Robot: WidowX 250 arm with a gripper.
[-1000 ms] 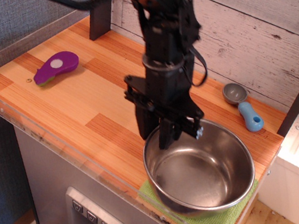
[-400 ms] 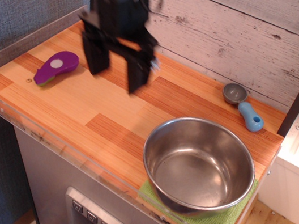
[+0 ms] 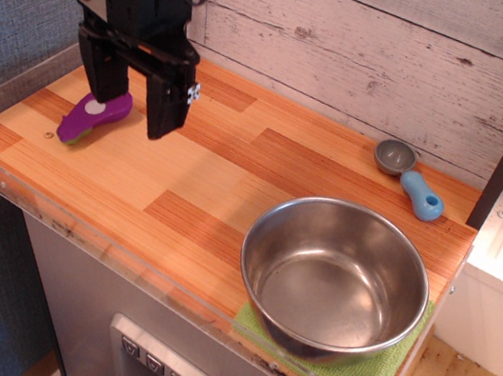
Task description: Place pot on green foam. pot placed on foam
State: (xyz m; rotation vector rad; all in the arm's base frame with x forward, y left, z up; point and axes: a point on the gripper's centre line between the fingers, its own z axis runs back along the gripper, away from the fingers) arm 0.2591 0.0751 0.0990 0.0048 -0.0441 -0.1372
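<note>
We read the placement as done: the pot sits upright on the green foam at the front right corner of the wooden counter, with foam showing past its front and right rim. Nothing touches the pot.

Step in hand looks like retreat. The gripper hangs over the back left of the counter, well apart from the pot, just beside the purple eggplant toy.

Its 2 fingers are spread wide with nothing between them. The left finger overlaps the eggplant in view; we can't tell if it touches.

Next move, in our judgement: none on the pot. Just keep the arm off the eggplant and the blue-handled measuring scoop near the back wall.
</note>
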